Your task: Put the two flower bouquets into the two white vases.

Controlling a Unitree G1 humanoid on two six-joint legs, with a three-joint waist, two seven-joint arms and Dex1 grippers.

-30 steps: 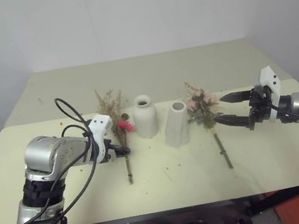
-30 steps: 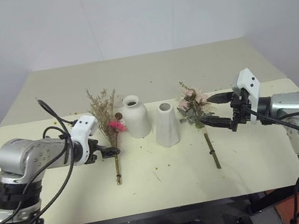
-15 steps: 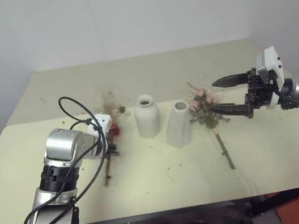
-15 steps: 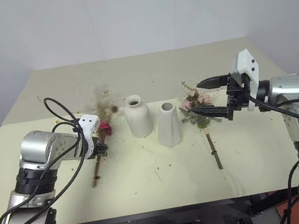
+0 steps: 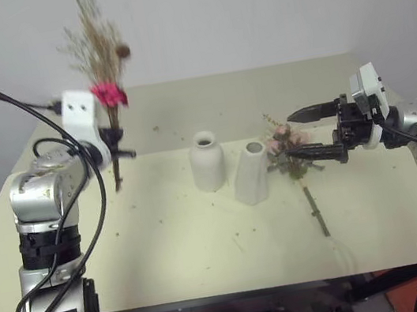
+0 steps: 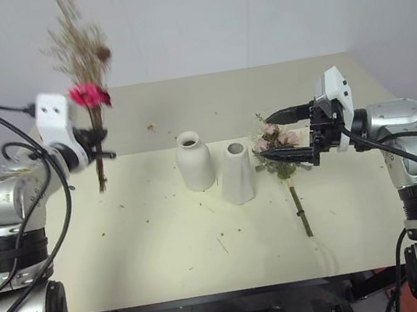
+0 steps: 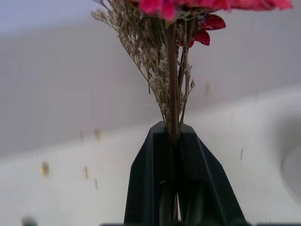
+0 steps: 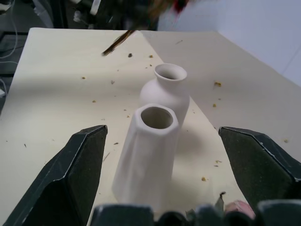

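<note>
My left gripper [image 5: 117, 145] is shut on the stem of the dry grass bouquet [image 5: 97, 50] with the pink daisy. It holds the bouquet upright, high above the table's left side, and the left wrist view shows both fingers [image 7: 155, 160] clamped on the stem. The rose bouquet [image 5: 296, 167] lies on the table to the right of the vases. My right gripper [image 5: 287, 136] is open and level, its fingers high above the rose heads. The bottle-shaped vase [image 5: 207, 160] and the tapered vase [image 5: 250, 173] stand side by side mid-table, both empty.
Bits of dry grass litter the pale yellow table [image 5: 190, 239]. A second table section runs behind, up to the white wall. The rose stem points toward the front edge.
My left gripper closed on the grass bouquet and swung it up from the table to upright. The right gripper rose a little and stayed open at the roses.
</note>
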